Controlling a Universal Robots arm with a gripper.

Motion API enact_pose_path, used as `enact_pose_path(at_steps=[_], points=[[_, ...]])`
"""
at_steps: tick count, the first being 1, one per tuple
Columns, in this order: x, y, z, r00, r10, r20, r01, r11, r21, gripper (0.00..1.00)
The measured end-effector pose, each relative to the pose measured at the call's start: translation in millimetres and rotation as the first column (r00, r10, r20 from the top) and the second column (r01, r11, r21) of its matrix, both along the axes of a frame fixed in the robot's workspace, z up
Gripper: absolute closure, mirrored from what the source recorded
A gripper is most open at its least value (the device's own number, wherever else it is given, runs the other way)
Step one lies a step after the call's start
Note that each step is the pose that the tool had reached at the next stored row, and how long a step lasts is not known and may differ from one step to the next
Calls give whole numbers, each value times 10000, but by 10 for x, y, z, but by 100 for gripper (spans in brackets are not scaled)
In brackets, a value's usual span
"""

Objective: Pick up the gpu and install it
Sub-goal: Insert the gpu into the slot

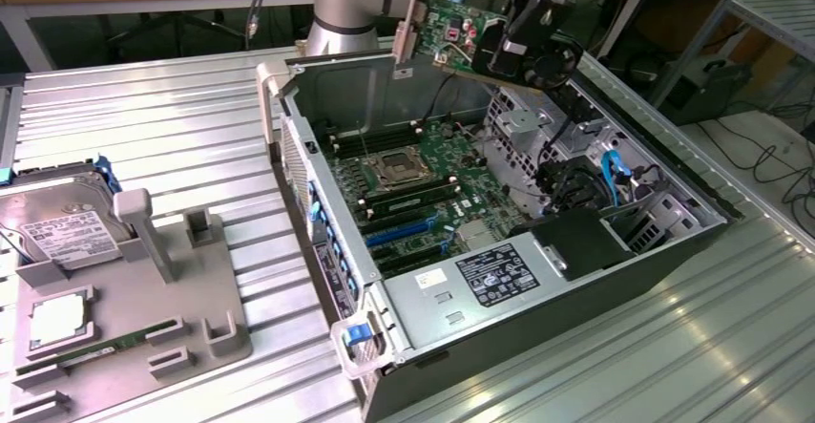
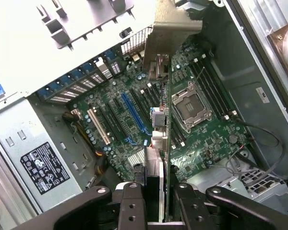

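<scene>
Overhead, the tool (image 1: 512,41) pinches the gpu (image 1: 444,24) well above the motherboard (image 1: 421,179) in the open case (image 1: 344,89).

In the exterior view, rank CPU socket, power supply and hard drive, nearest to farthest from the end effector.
1. CPU socket, mid-motherboard, inside the case.
2. Power supply, case's end toward the camera.
3. Hard drive, outside the case, exterior view's left.

One gpu (image 1: 449,30), one open computer case (image 1: 334,89), one hard drive (image 1: 57,234), one grey holder (image 1: 191,289), one power supply (image 1: 440,304)
</scene>
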State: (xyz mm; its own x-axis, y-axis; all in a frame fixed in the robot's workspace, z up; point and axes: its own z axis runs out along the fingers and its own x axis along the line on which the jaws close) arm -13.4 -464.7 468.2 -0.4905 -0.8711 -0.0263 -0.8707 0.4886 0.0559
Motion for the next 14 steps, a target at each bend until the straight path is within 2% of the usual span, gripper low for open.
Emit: enact_pose_path(at_steps=[5,14], points=[[0,0,0,9992,387,0,-387,9992,0,72],[0,0,0,9938,1116,0,-1116,9938,0,72]])
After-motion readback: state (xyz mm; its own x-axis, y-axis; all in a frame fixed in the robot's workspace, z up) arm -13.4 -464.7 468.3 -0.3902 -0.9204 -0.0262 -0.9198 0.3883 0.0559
